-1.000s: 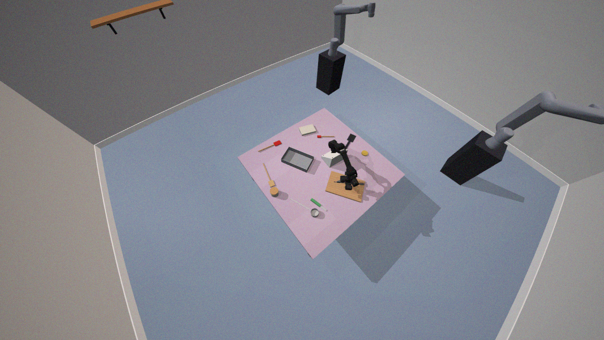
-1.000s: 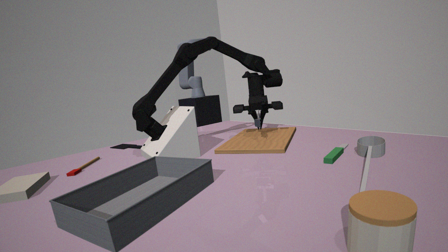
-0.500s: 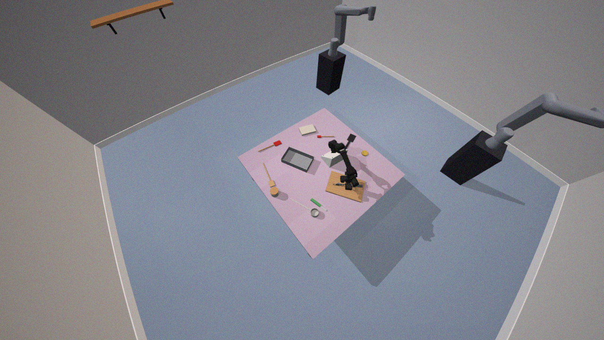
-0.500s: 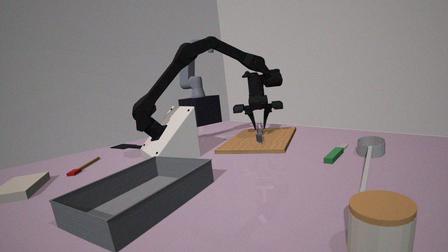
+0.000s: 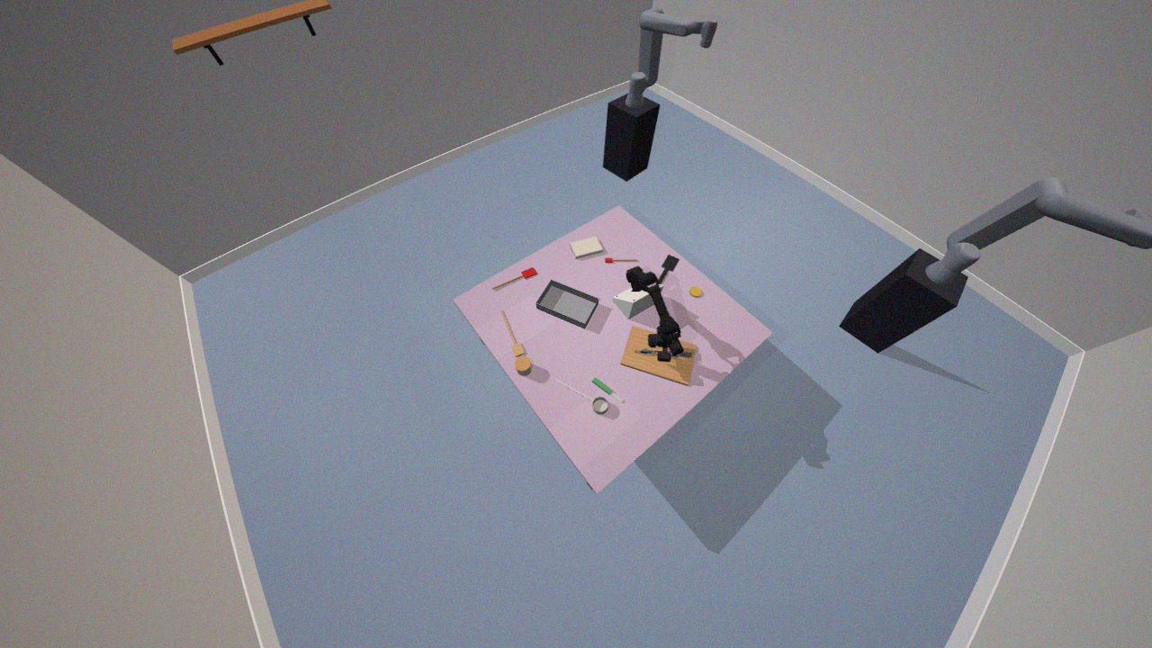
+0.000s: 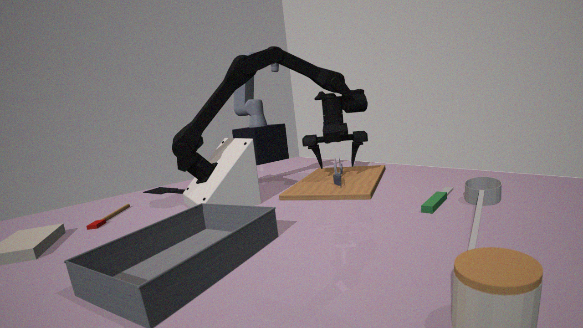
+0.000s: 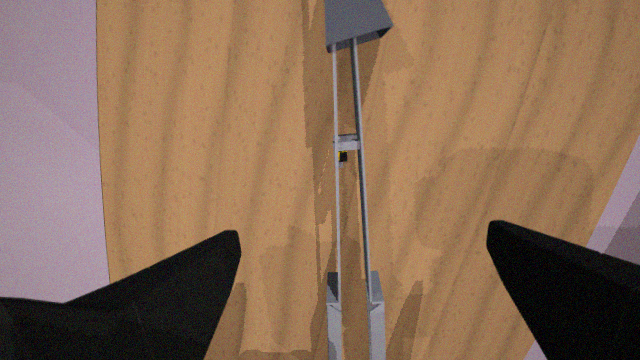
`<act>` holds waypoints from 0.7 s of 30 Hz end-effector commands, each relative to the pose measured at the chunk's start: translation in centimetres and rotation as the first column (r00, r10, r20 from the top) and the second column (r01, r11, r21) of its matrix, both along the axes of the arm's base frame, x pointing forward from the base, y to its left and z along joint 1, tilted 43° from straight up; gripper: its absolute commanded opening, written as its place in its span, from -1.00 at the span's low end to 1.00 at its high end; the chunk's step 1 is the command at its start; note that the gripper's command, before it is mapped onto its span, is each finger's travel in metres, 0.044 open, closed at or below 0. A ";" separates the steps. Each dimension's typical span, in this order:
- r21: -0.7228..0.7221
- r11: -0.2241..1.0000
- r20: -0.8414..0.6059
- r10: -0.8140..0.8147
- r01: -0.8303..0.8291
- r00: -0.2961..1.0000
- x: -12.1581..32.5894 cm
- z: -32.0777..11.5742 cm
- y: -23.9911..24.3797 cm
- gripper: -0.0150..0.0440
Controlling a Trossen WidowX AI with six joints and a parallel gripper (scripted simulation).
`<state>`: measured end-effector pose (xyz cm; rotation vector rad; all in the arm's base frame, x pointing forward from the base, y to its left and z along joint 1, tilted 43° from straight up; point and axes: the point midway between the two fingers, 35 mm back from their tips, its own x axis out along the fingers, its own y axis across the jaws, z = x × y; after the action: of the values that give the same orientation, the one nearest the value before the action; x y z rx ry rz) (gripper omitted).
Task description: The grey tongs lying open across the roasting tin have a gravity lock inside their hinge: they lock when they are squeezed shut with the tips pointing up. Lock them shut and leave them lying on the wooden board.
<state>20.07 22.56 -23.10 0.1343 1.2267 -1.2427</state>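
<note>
The grey tongs [image 5: 643, 351] [image 6: 337, 179] [image 7: 355, 22] lie on the wooden board [image 5: 649, 369] [image 6: 309, 190] [image 7: 200, 125]. Their two thin arms run close together, slightly wider apart toward the bottom of the wrist view, with a small crosspiece between them. Whether the lock is engaged cannot be seen. My gripper [image 6: 337, 166] [image 7: 361, 238] is wide open above the board, one finger on each side of the tongs, touching neither arm in the wrist view. The roasting tin [image 5: 560, 315] [image 6: 212, 265] holds no tongs. The arm hides the tongs' middle in the top view.
The white sloped arm base [image 6: 240, 179] stands between tin and board. A green-handled tool [image 5: 602, 385] [image 6: 434, 202] and a round metal cup with a long handle [image 5: 599, 405] [image 6: 483, 191] lie beside the board. A wooden-lidded jar [image 5: 522, 364] [image 6: 497, 271] stands at the table's edge.
</note>
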 end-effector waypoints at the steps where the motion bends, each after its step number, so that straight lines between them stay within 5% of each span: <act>1: 0.008 1.000 0.005 0.003 -0.003 1.000 2.0 3.0 -0.1 1.00; 10: -0.004 1.000 0.008 0.006 -0.006 1.000 8.0 15.5 -3.8 1.00; 21: -0.002 1.000 0.010 0.005 -0.005 1.000 8.2 16.5 -3.3 1.00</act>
<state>28.07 18.82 -7.27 0.1344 1.2172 -1.2434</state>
